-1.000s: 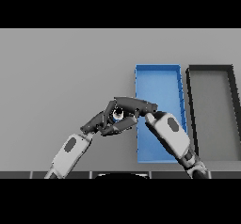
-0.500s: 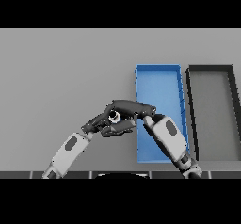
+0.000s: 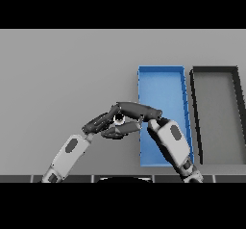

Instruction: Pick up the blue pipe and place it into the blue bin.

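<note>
Right hand (image 3: pixel 137 110) curled over what we take for the pipe (image 3: pixel 119 120), only a small pale round end showing. Left hand (image 3: pixel 98 123) touches it, fingers fairly straight. Both are held above the table (image 3: pixel 62 79), just left of the blue bin (image 3: pixel 161 86); dark bin (image 3: pixel 216 108) further right.

The pipe (image 3: pixel 118 120) is almost wholly covered: only a small pale ring with a dark centre is seen between the two hands, and no blue on it can be made out. The right hand (image 3: pixel 139 110) lies across it, so whether it is gripped cannot be told. The blue bin (image 3: pixel 161 86) has its lower right part masked by the right forearm.
</note>
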{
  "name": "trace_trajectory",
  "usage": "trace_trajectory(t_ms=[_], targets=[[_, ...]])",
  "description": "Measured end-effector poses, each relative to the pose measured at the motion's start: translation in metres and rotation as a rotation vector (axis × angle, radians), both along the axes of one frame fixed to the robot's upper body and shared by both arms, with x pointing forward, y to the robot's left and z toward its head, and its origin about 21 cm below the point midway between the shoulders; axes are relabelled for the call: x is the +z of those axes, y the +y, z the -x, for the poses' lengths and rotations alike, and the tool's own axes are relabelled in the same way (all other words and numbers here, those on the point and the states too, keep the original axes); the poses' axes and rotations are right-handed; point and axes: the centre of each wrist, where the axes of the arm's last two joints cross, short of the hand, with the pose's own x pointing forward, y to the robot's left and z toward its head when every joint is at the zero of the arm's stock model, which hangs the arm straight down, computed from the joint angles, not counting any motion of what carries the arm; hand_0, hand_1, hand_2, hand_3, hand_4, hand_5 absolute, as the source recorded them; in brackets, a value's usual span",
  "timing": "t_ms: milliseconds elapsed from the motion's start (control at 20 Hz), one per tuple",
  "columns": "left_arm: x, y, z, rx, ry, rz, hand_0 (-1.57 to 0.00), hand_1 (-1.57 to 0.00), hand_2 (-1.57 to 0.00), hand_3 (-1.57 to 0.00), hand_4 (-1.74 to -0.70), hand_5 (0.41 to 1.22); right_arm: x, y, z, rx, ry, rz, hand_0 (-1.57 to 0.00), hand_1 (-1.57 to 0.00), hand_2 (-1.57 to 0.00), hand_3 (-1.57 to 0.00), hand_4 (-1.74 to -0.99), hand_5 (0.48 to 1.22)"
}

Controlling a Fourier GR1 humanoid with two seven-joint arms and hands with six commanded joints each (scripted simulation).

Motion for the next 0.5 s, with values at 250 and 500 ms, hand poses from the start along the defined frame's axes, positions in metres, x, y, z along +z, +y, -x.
trace_trajectory(t_ms=[250, 500], targets=[[-0.0022, 0.0044, 0.002, 0.031, 0.057, 0.013, -0.03, -0.02, -0.02, -0.01, -0.87, 0.616, -0.0004, 0.0013, 0.0002, -0.014, -0.009, -0.004, -1.57, -1.57, -1.57, -1.57, -1.49, 1.22], [-0.0056, 0.0063, 0.0066, 0.061, 0.091, -0.017, -0.01, -0.01, -0.01, 0.0, -0.88, 0.555, 0.0043, 0.0063, -0.0031, 0.021, 0.16, -0.068, -1.57, -1.57, -1.57, -1.57, -1.492, 1.221]])
